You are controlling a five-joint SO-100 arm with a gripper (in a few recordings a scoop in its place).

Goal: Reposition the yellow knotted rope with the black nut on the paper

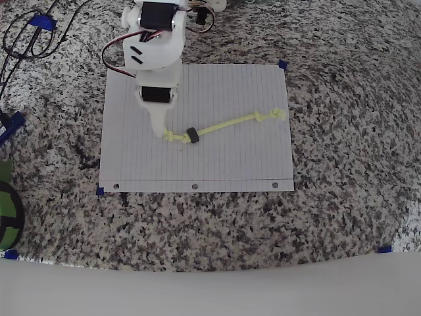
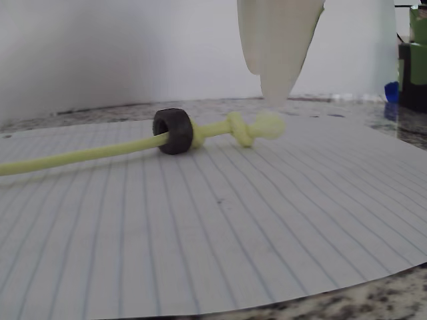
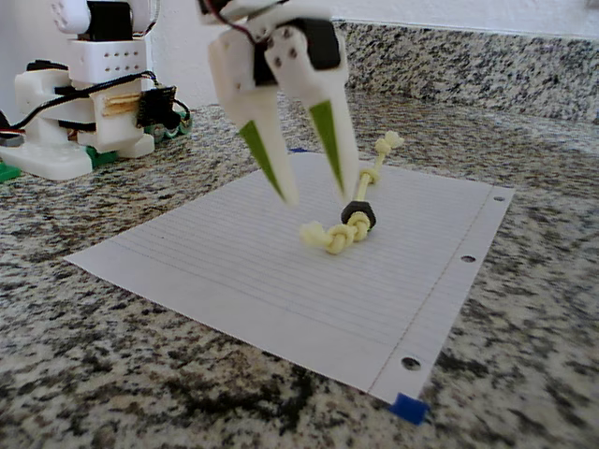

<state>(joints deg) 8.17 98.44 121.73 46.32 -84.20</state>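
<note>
In the overhead view we see the gripper [image 1: 162, 131] at the left knot of the yellow knotted rope [image 1: 227, 123], which lies across the middle of the paper [image 1: 230, 164]. The black nut [image 1: 193, 135] sits just right of it. In the fixed view the claw [image 3: 318, 198] is released, fingers spread above the knot.

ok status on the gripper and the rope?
Gripper open, fingertips just above the knot near the black nut. Yellow knotted rope lies flat on the paper, ungrasped. Nothing in the way.
</note>
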